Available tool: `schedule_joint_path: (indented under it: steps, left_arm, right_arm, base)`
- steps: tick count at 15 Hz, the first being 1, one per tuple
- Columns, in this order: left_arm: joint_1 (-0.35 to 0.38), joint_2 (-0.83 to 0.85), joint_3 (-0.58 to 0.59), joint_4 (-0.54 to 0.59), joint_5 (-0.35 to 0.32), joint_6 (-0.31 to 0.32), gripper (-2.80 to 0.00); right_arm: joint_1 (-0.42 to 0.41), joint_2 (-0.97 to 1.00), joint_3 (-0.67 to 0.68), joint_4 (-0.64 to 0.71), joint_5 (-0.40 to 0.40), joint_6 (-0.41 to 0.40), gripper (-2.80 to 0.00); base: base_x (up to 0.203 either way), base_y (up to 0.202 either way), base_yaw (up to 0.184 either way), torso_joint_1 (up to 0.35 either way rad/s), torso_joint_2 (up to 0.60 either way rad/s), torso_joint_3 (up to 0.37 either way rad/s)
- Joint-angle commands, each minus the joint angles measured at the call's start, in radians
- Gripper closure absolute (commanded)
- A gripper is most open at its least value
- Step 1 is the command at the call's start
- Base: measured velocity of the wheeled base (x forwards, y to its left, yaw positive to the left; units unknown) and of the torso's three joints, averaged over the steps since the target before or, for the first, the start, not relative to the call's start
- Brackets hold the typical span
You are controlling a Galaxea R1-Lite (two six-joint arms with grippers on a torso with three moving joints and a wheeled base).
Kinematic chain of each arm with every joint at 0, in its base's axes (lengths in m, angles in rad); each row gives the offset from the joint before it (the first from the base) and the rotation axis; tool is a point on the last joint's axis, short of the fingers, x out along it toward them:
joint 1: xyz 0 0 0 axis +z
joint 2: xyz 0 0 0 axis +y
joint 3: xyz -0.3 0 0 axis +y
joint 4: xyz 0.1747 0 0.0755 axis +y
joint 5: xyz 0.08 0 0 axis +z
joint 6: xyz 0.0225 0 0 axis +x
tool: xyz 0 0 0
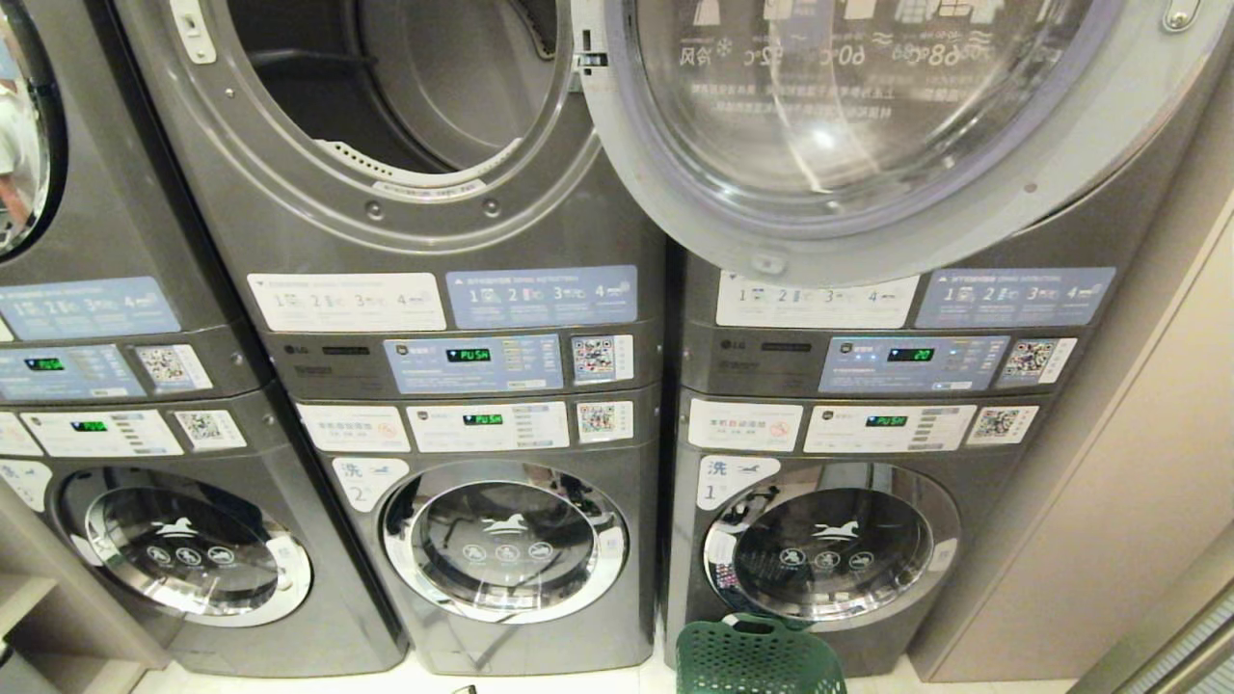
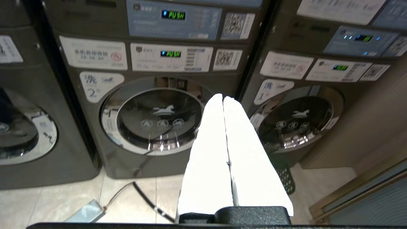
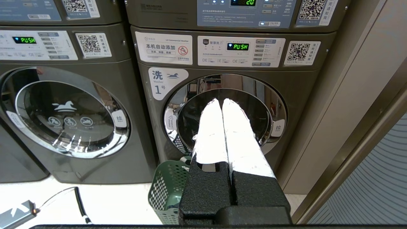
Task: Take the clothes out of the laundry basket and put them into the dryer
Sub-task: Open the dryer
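Observation:
The dryer [image 1: 405,87] is the upper middle machine. Its round door [image 1: 868,116] hangs open to the right, and the part of the grey drum I can see holds nothing. The green perforated laundry basket [image 1: 757,660] stands on the floor in front of washer 1, and also shows in the right wrist view [image 3: 168,187] and the left wrist view [image 2: 284,178]. The clothes are hidden from every view. My left gripper [image 2: 222,97] is shut and empty, held low and facing the washers. My right gripper [image 3: 221,101] is shut and empty above the basket. Neither arm shows in the head view.
Three stacked grey machines stand side by side, and the lower washer doors [image 1: 501,540] are closed. A black cable [image 2: 146,197] and a small grey box [image 2: 86,211] lie on the pale floor. A beige wall panel [image 1: 1109,482] closes off the right side.

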Motion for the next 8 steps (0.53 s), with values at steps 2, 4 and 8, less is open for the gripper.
schedule_joint_path:
  steps: [2, 4, 8]
  left_arm:
    - [-0.011, -0.032, 0.106, -0.008, 0.01, -0.006, 0.0]
    - [0.026, -0.077, 0.231, -0.043, 0.005, -0.028, 0.0]
    - [0.158, -0.145, 0.448, -0.248, -0.005, 0.035, 0.0]
  right_arm:
    - [0.0, 0.001, 0.0, 0.0, -0.001, 0.0, 0.0]
    - [0.0, 0.001, 0.0, 0.0, -0.001, 0.0, 0.0]
    - [0.0, 0.001, 0.0, 0.0, 0.0, -0.002, 0.0]
  base:
    - [0.0, 0.0, 0.0, 0.0, 0.0, 0.0]
    - [0.0, 0.0, 0.0, 0.0, 0.0, 0.0]
    - [0.0, 0.0, 0.0, 0.0, 0.0, 0.0]
